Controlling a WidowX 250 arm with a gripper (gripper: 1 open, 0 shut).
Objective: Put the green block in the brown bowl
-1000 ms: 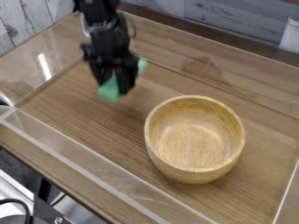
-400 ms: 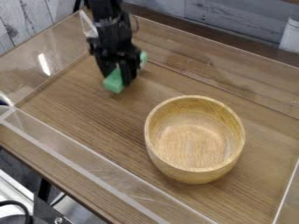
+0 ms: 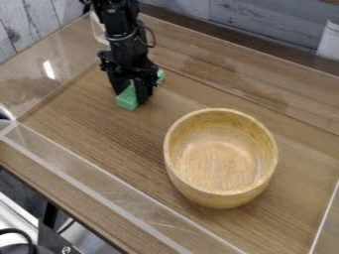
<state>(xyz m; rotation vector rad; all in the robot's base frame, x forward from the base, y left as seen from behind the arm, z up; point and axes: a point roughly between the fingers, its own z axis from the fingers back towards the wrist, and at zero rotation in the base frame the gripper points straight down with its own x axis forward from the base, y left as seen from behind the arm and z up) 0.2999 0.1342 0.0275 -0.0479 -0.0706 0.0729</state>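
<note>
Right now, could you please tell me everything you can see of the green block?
The green block is a small, solid bright green piece, seemingly plastic or painted wood. Only its lower end and a sliver at its upper right show; the rest is hidden by the black fingers of the gripper set around it from above. Its lower end looks to sit on or just above the wooden table, well apart from the bowl.

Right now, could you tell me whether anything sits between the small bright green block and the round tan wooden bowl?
Nothing visible does. Only bare wooden tabletop lies between the green block and the wooden bowl.
</note>
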